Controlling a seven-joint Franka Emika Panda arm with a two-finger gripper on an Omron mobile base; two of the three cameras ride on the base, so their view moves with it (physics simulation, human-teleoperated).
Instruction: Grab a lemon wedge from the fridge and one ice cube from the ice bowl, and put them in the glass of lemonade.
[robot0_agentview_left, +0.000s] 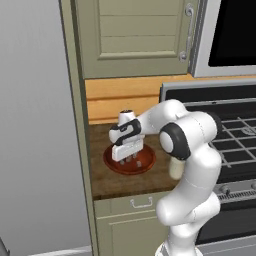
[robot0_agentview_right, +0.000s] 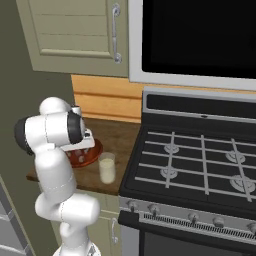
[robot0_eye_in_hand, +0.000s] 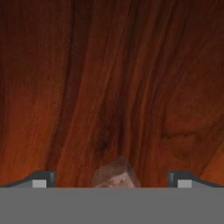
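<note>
My gripper (robot0_agentview_left: 131, 160) reaches straight down into the reddish-brown ice bowl (robot0_agentview_left: 145, 164), jaws open. In the hand view a pale translucent ice cube (robot0_eye_in_hand: 116, 175) lies on the bowl's wooden floor (robot0_eye_in_hand: 109, 78) between my two fingertips (robot0_eye_in_hand: 41, 180), nearer neither one; whether they touch it I cannot tell. The glass of lemonade (robot0_agentview_right: 106, 168) stands upright on the counter just right of the bowl (robot0_agentview_right: 92, 155). In the left base view my forearm hides only its top. The fridge (robot0_agentview_left: 35, 130) is the grey wall at the far left. The lemon wedge is out of view.
The narrow wooden counter (robot0_agentview_left: 107, 186) ends at the gas stove (robot0_agentview_left: 235, 135) on the right. A microwave (robot0_agentview_left: 230, 35) and a beige upper cabinet (robot0_agentview_left: 135, 35) hang overhead. A drawer (robot0_agentview_left: 140, 202) sits under the counter's front edge.
</note>
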